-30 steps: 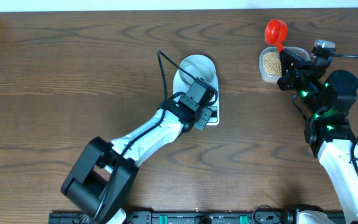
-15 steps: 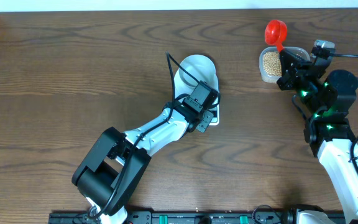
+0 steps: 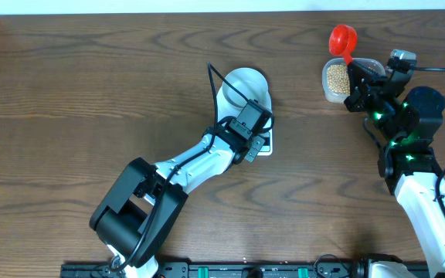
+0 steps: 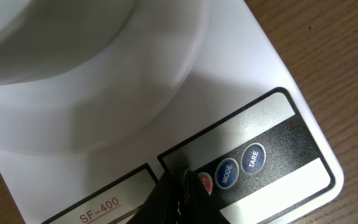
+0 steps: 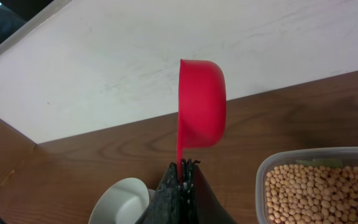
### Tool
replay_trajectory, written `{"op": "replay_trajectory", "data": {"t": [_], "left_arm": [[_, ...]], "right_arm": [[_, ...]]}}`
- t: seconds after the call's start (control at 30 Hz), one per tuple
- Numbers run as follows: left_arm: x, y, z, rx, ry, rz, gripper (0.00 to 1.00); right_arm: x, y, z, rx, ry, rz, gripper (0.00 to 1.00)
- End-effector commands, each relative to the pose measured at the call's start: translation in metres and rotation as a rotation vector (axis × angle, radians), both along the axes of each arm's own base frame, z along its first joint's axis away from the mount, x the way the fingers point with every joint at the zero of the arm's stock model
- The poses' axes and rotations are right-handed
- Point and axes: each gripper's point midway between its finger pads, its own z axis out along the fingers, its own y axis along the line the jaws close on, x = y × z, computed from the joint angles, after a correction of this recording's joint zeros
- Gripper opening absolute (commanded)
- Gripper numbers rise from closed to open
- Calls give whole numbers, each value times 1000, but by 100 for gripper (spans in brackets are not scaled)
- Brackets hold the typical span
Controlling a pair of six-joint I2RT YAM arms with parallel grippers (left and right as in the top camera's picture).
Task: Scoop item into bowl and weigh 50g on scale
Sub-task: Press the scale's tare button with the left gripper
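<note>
Over 1 s the left arm (image 3: 199, 158) swung its elbow inward. The left gripper (image 4: 180, 186), seemingly clenched, touches the scale (image 4: 272, 74). The right gripper (image 5: 182, 171) grasps the red scoop (image 5: 202, 102).

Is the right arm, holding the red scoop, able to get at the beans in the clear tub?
Probably yes: the beans lie uncovered in the tub just beside the scoop, nothing between them.

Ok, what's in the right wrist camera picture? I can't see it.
The right arm's jaws grip a red scoop by its handle, holding it up over the brown wooden table with a white surface behind. A clear tub of little tan beans sits at the bottom right.
</note>
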Motion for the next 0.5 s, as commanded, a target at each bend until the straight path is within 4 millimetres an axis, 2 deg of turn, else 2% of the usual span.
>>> {"op": "replay_trajectory", "data": {"t": [0.0, 0.47], "left_arm": [[1, 3, -7, 26, 0, -8, 7], [-4, -4, -9, -7, 30, -32, 7]], "right_arm": [[3, 0, 4, -18, -13, -3, 1], [3, 1, 4, -18, -12, 0, 1]]}}
